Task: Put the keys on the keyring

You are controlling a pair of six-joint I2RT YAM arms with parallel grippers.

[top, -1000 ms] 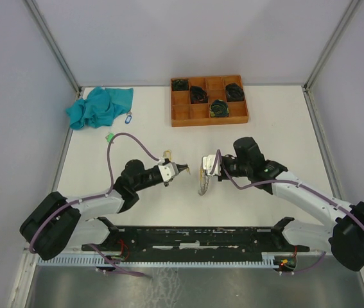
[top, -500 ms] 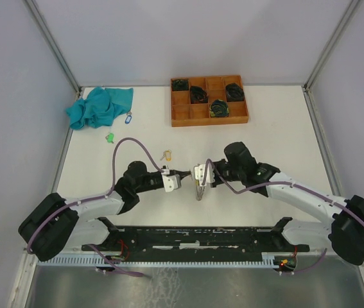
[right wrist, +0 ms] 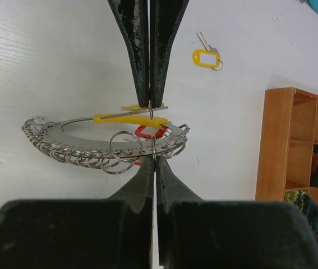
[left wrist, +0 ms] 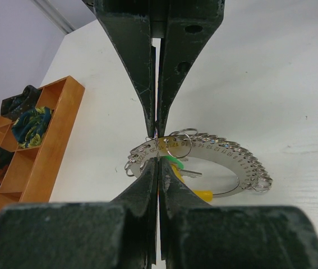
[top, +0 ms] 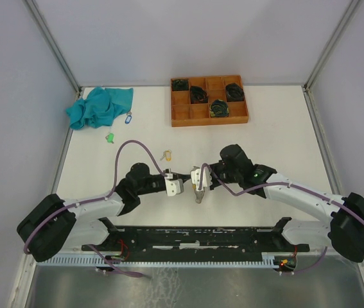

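The keyring is a metal crescent plate edged with small numbered rings, hanging just over the table between my two grippers. Tags in yellow, red and green hang on it. My right gripper is shut on a small ring at the plate's end. From the other side, my left gripper is shut on a thin ring at that same end. Loose keys lie on the table: yellow-tagged, green-tagged and blue-tagged.
A wooden compartment tray holding dark patterned cloth bundles stands at the back. A teal cloth lies at the back left. The left arm's purple cable loops above the table.
Both grippers have closed in on each other and moved nearer. The right one carried the keyring left, and the left one came away from the yellow-tagged key to meet it.
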